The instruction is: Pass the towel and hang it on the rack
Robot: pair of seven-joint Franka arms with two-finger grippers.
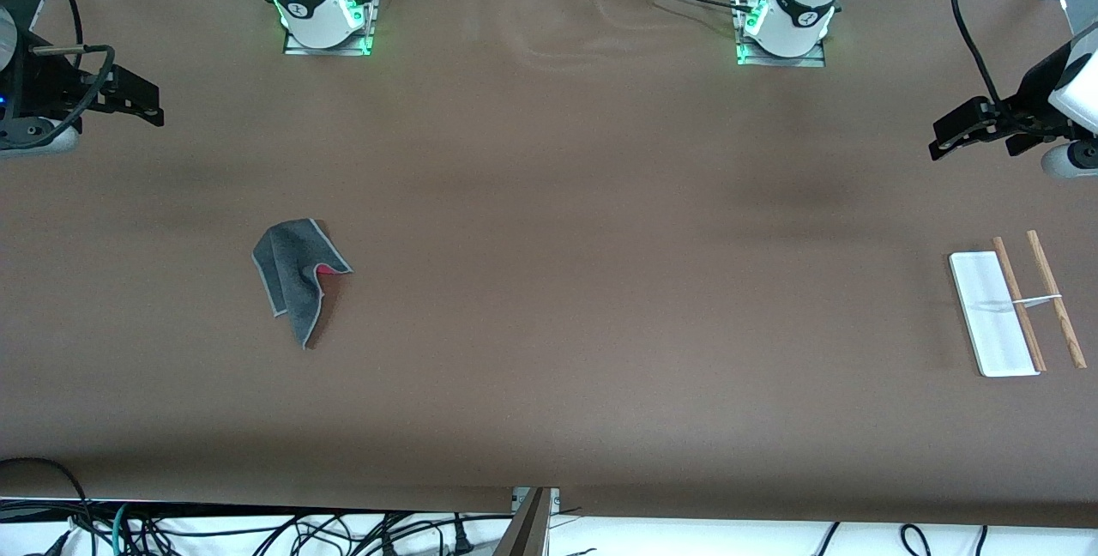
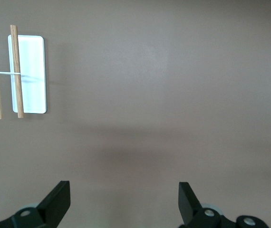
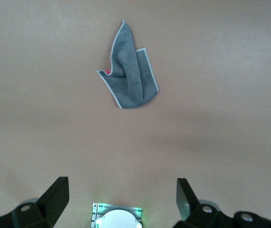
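The towel [image 1: 296, 277] lies crumpled on the brown table toward the right arm's end, dark grey with a light edge and a bit of pink-red underside showing. It also shows in the right wrist view [image 3: 128, 71]. The rack [image 1: 995, 316] stands toward the left arm's end: a white base, two wood rods [image 1: 1053, 297] and a thin metal crosspiece. It shows in the left wrist view too [image 2: 31, 71]. My right gripper [image 1: 137, 101] is open and empty, high over the table's edge at its own end. My left gripper [image 1: 961, 131] is open and empty, high up at its own end.
The right arm's base [image 1: 322, 11] and the left arm's base [image 1: 785, 24] stand along the table's edge farthest from the front camera. The right arm's base also shows in the right wrist view [image 3: 118, 218]. Cables [image 1: 257, 530] hang below the nearest edge.
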